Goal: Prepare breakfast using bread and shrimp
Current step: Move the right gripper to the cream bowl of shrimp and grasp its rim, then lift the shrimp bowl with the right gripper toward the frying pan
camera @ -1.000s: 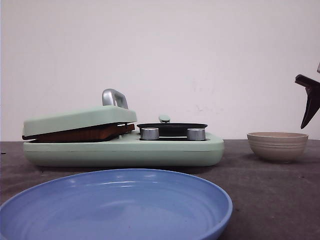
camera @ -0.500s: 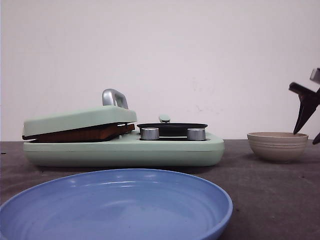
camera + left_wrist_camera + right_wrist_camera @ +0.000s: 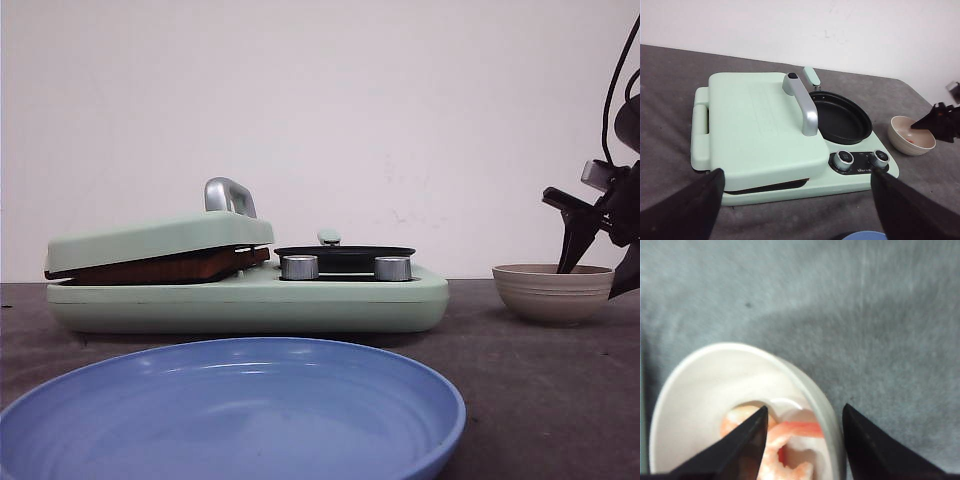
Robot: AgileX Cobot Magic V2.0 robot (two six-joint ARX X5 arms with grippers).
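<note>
Grey tabletop [image 3: 540,370]: one bowl [image 3: 553,292], several shrimp [image 3: 790,445]

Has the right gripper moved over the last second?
Yes. The right gripper has come down and leftward in the front view, from above and right of the beige bowl to its rim, jaws open.

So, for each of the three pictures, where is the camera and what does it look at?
Front view: low at table height, facing forward past the blue plate to the green cooker; the right gripper shows, dipping at the bowl.
Left wrist view: high above the cooker, looking down; the left gripper, open, frames the picture.
Right wrist view: close above the bowl, looking down on the shrimp; the right gripper, open, has one finger inside the bowl and one outside the rim.
Shared: all three show the bowl.
</note>
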